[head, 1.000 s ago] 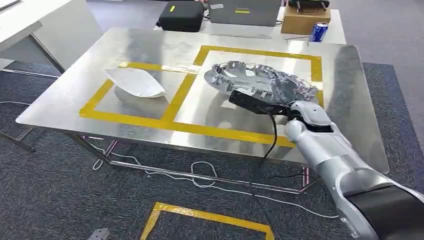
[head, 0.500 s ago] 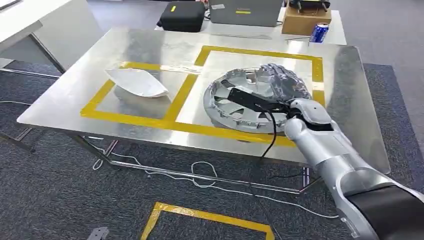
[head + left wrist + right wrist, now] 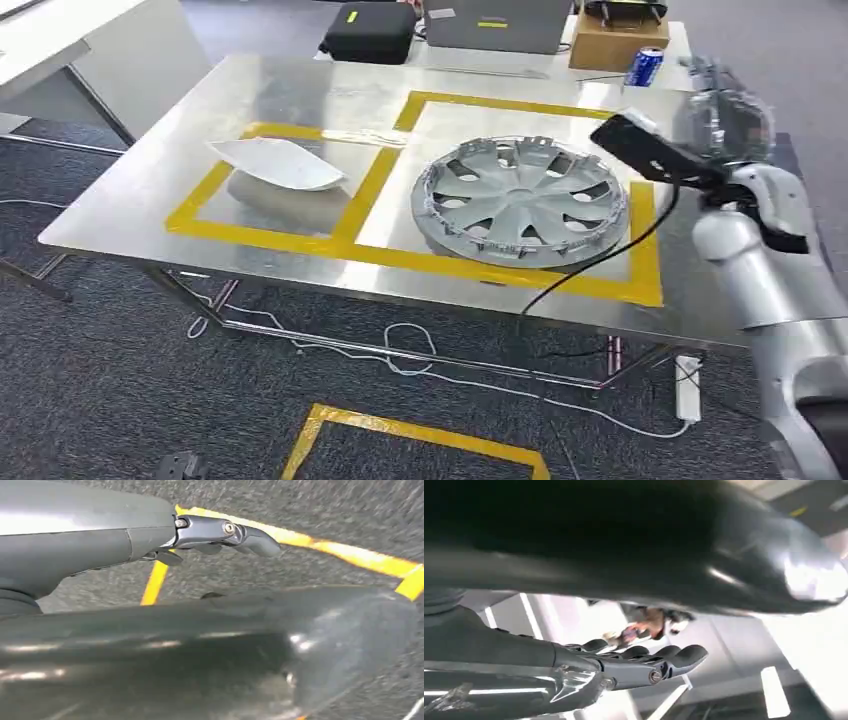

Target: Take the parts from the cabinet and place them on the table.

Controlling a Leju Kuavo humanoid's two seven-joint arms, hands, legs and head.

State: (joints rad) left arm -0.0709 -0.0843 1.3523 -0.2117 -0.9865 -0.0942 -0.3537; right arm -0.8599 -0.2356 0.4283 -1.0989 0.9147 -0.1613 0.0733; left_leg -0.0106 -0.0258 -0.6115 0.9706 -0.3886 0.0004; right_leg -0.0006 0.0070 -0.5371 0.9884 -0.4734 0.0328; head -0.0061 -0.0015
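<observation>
one round silver-grey plastic wheel cover point(image 3: 520, 202), spoked with cut-out gaps and small clips around its rim, lies flat on the brushed steel table point(image 3: 150, 190), inside the larger of two squares marked in yellow tape point(image 3: 440, 262). one smooth white curved panel point(image 3: 275, 163) with pointed ends rests in the smaller square beside it, well apart from the cover. the right hand point(image 3: 725, 115) is raised above the table's far right edge, clear of the cover, fingers point(image 3: 659, 657) stretched out and holding nothing, while the left hand point(image 3: 220, 532) hangs over grey carpet, fingers straight and likewise empty.
</observation>
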